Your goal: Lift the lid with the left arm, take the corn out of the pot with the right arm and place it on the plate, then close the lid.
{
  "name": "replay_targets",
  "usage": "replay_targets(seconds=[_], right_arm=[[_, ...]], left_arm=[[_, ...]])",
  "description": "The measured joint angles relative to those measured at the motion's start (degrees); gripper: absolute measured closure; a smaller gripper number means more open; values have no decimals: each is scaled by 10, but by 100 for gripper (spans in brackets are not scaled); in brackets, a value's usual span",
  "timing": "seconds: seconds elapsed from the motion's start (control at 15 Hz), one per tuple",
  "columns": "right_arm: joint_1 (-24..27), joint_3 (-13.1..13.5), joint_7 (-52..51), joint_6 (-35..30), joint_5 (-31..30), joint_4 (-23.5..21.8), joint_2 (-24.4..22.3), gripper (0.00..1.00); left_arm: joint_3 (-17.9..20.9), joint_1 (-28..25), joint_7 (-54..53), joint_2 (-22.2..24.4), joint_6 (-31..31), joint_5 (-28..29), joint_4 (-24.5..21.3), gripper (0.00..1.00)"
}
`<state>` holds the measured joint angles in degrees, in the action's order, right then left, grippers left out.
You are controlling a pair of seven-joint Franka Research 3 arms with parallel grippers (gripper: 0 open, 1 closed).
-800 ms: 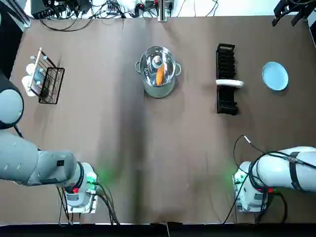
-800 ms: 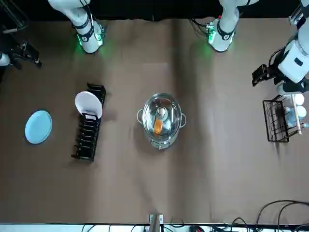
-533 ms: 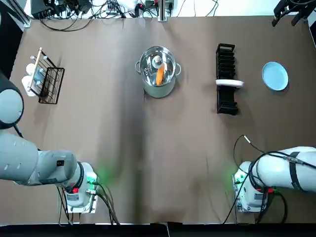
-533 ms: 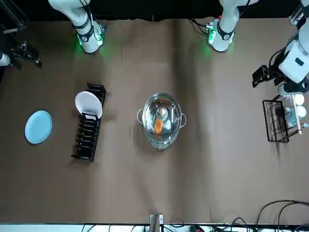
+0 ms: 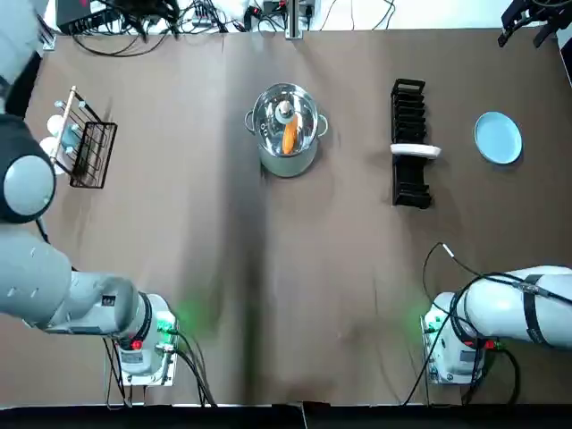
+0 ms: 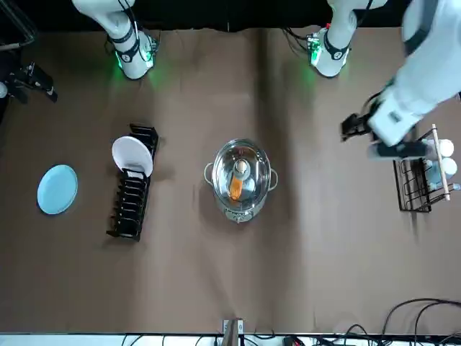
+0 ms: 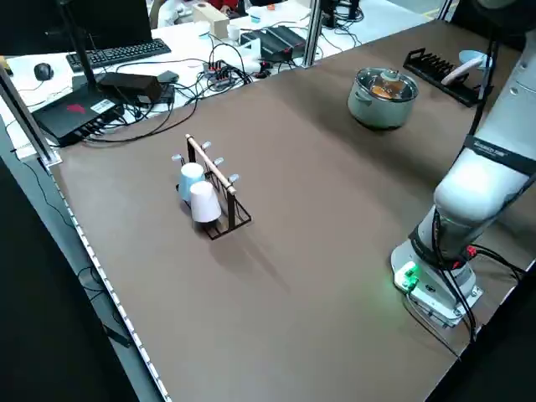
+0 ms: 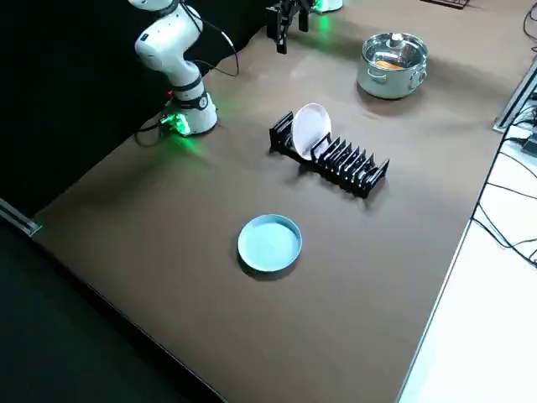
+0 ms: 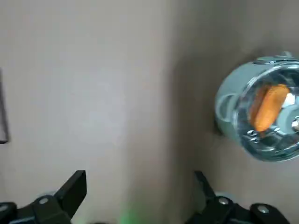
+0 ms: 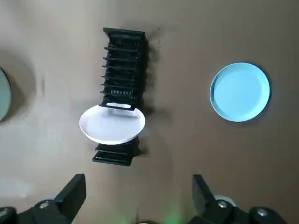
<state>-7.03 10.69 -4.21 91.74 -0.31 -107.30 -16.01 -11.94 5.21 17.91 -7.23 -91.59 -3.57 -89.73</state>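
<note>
A steel pot (image 5: 286, 130) stands at the table's far middle with its glass lid (image 6: 241, 173) on. The orange corn (image 5: 290, 137) shows through the lid. The light blue plate (image 5: 498, 138) lies at the far right. My left gripper (image 9: 138, 187) is open and empty, up in the air between the cup rack and the pot (image 9: 261, 116), to the pot's left. In the front view the left gripper (image 6: 356, 128) appears blurred. My right gripper (image 10: 137, 189) is open, high over the far right corner, looking down on the plate (image 10: 239, 92).
A black dish rack (image 5: 409, 143) holding a white plate (image 5: 416, 151) stands between the pot and the blue plate. A wire cup rack (image 5: 82, 143) with cups stands at the far left. Cables run along the table's far edge.
My left arm has swung from beside the cup rack toward the pot. The right gripper has shifted slightly toward the right edge. Pot, lid and corn have not moved.
</note>
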Motion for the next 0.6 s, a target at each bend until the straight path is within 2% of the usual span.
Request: replay_targets(seconds=[0.4,0.6], right_arm=[[-5,-4,0,0,0,0,0,0],[-4,-3,0,4,-2,-1,4,0]], left_arm=[[-2,124,146,-101,-129,-2,-3,0],[-1,178,191,-137,-216,-2,-3,0]])
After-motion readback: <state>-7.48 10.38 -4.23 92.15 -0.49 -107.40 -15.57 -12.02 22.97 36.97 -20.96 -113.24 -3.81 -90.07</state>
